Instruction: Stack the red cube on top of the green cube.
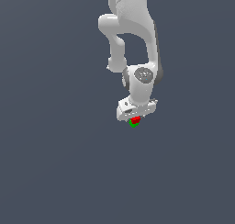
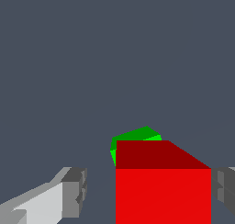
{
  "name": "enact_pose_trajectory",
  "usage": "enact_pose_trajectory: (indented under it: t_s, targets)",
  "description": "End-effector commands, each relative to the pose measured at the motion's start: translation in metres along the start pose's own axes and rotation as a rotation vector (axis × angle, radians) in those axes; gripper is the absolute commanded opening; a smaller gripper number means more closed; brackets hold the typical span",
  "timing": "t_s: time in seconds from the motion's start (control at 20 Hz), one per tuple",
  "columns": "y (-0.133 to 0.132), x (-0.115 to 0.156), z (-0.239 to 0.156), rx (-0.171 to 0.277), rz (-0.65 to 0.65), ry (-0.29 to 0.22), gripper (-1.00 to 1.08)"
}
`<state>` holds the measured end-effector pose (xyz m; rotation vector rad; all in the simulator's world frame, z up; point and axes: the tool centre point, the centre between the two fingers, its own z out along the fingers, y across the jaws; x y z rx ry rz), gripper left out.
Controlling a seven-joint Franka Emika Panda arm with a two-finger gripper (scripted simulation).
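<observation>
The red cube [image 1: 136,120] sits directly over the green cube [image 1: 133,125] in the exterior view, and the two touch. My white gripper [image 1: 135,116] hangs just above them, pointing down. In the wrist view the red cube [image 2: 163,186] fills the space between my fingers, and the green cube [image 2: 137,136] peeks out from behind and beneath it. The gripper [image 2: 150,193] is open: one finger [image 2: 69,195] stands a clear gap away from the red cube, and the other finger [image 2: 226,191] is just off its opposite face. Most of the green cube is hidden by the red one.
A plain dark grey floor [image 1: 55,163] surrounds the cubes on all sides. The arm's white links [image 1: 133,35] rise above the gripper toward the top of the exterior view. No other object shows.
</observation>
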<state>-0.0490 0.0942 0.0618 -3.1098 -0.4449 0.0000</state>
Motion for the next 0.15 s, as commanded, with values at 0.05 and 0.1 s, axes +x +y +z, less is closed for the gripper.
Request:
enact_pose_trajectory:
  t_s: [0.05,0.1]
  targets:
    - [0.0000,0.0001,-0.0001,0.000,0.000,0.000,1.00]
    - [0.0000,0.0001,-0.0001,0.000,0.000,0.000,1.00]
